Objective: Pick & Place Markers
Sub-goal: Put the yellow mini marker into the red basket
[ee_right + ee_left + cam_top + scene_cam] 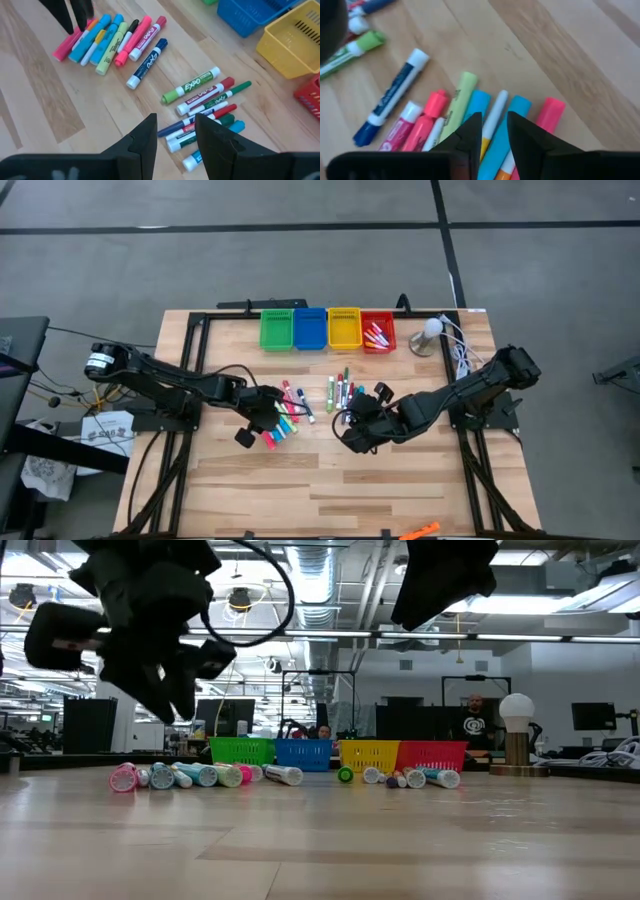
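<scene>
So the right gripper [175, 131] hangs over the wooden table [60, 115], its two dark fingers [146, 135] parted with a gap between them. Just past the tips there's a loose bunch of markers [205, 102], green, red and blue. Further off sits a second fan of pink, cyan and yellow ones [107, 40], the other arm's gripper [70, 15] above it. Blue bin [247, 17] and yellow bin [295, 42] nearby.

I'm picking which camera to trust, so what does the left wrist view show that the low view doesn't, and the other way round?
Left wrist view only: the left tool straddling a slim white-barrelled marker in the fanned pile. Low view only: the green, blue, yellow and red plastic bins in a row, plus the room behind. Both: capped markers lying on the wooden table.
</scene>
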`<control>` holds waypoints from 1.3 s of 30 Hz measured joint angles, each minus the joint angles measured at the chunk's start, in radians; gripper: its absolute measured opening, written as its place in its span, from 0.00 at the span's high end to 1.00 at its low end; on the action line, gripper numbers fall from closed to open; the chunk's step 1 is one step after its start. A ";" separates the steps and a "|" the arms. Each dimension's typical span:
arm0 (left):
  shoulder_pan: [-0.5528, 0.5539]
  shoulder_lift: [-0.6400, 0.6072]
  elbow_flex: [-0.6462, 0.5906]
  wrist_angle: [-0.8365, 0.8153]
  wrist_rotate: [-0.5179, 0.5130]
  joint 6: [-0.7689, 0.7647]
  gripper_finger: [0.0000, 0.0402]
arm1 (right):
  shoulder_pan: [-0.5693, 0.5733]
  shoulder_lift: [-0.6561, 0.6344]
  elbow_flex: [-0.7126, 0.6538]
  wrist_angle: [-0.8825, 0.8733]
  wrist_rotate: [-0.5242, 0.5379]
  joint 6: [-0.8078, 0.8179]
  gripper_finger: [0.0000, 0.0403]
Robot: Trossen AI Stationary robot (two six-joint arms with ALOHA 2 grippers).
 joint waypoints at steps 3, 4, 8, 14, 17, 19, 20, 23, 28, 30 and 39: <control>-0.008 0.040 -0.001 0.006 0.000 0.033 0.77 | 0.000 0.000 0.000 -0.001 -0.001 0.018 0.70; -0.008 0.051 -0.001 0.009 0.000 0.040 0.77 | 0.000 0.000 0.000 -0.001 -0.001 0.018 0.70; -0.007 0.082 -0.001 0.017 0.000 0.050 0.77 | 0.000 0.000 0.000 -0.001 -0.002 0.020 0.70; -0.007 0.090 -0.001 0.030 0.000 0.095 0.76 | 0.000 -0.001 0.000 -0.001 -0.002 0.020 0.70; -0.007 0.090 -0.001 0.036 -0.002 0.097 0.76 | 0.000 -0.001 0.000 0.002 -0.001 0.022 0.70; -0.006 0.094 -0.001 0.039 -0.002 0.105 0.76 | 0.000 -0.001 0.000 0.002 -0.001 0.027 0.70; -0.006 0.097 -0.001 0.042 -0.002 0.113 0.76 | 0.000 -0.001 0.000 0.002 -0.001 0.027 0.70; -0.006 0.112 -0.002 0.053 -0.003 0.122 0.76 | 0.000 -0.001 0.000 0.002 -0.001 0.029 0.70; -0.006 0.150 0.000 0.072 -0.004 0.122 0.76 | 0.000 -0.001 0.000 0.004 -0.001 0.030 0.70; -0.006 0.154 -0.002 0.067 -0.004 0.122 0.76 | 0.000 -0.001 0.000 0.004 -0.001 0.042 0.70; -0.007 0.154 -0.002 0.077 -0.004 0.129 0.76 | 0.000 -0.001 0.000 0.002 -0.001 0.045 0.70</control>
